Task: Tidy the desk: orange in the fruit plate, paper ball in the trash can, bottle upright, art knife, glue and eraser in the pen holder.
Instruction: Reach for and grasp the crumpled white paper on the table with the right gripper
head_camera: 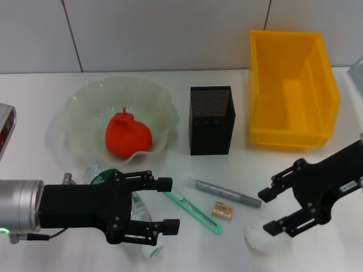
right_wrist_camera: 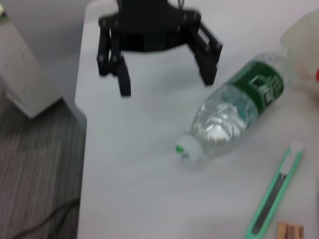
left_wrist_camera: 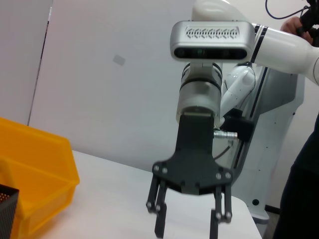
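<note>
The orange (head_camera: 129, 136) lies in the pale green fruit plate (head_camera: 76, 105). The bottle (right_wrist_camera: 234, 112) lies on its side at the table's front left, its cap (right_wrist_camera: 188, 148) toward the front edge. My left gripper (head_camera: 165, 205) is open, low over the bottle (head_camera: 139, 211) and holding nothing; it also shows in the right wrist view (right_wrist_camera: 163, 74). The art knife (head_camera: 194, 211), the glue (head_camera: 224, 192) and the eraser (head_camera: 222, 211) lie in front of the pen holder (head_camera: 211, 120). My right gripper (head_camera: 270, 211) is open just above the white paper ball (head_camera: 260, 239). The trash can (head_camera: 292, 85) stands at the back right.
A grey and red device (head_camera: 5, 131) sits at the table's left edge. The left wrist view shows the right gripper (left_wrist_camera: 189, 221), the trash can (left_wrist_camera: 35, 179) and a person at the far edge. The table's front edge drops to the floor (right_wrist_camera: 40, 164).
</note>
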{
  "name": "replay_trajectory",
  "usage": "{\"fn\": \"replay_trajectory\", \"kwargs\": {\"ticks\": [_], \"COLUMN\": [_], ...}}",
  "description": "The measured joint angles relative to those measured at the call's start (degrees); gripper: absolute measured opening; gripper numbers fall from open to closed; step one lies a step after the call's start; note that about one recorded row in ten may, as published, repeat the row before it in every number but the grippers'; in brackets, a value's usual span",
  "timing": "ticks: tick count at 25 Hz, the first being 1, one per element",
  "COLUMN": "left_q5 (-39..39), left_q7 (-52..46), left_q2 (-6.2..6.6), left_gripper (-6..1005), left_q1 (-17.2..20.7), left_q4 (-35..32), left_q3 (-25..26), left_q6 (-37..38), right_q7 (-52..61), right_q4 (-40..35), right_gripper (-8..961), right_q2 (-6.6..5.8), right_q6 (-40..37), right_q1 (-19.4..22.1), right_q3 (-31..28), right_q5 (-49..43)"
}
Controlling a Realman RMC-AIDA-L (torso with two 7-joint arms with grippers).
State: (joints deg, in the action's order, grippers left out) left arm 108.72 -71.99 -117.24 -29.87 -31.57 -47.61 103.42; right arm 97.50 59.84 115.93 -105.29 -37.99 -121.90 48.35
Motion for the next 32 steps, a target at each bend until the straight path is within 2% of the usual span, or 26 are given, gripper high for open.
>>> {"fn": "replay_trajectory", "kwargs": {"ticks": [5,12,15,21,32], "left_q5": [0.0,0.0,0.2,0.9,1.3], "left_q7": [-0.4,-0.8,-0.8,-1.0,-1.4], "left_q2": [0.0,0.0,0.14,0.23,0.16], "left_gripper": [840,839,838,837,835], "left_q1": [0.1,0.1,0.2,0.0,-0.2], "left_q4": [0.0,0.1,0.2,0.2,-0.1], "left_q3": [0.1,-0.1,-0.2,-0.2,-0.2], "left_q6": [0.0,0.0,0.0,0.2,0.1], "right_q7": [0.4,0.5,0.9,1.0,2.0], "right_q4": [-0.7,-1.5,-1.6,-1.8,-2.8], "right_gripper": [657,651,648,643,633], "right_q2": [1.01,1.53,2.18,2.96,3.08], "right_q6": [4.1,8.6,10.6,12.0,13.7], "right_q1": [-0.8,-0.7,-0.6,-0.9,-0.9], "right_q3": [4.1,10.0,12.4,12.8,15.3], "right_q5": [-3.1,-4.1,-5.8,-8.0,-8.8]}}
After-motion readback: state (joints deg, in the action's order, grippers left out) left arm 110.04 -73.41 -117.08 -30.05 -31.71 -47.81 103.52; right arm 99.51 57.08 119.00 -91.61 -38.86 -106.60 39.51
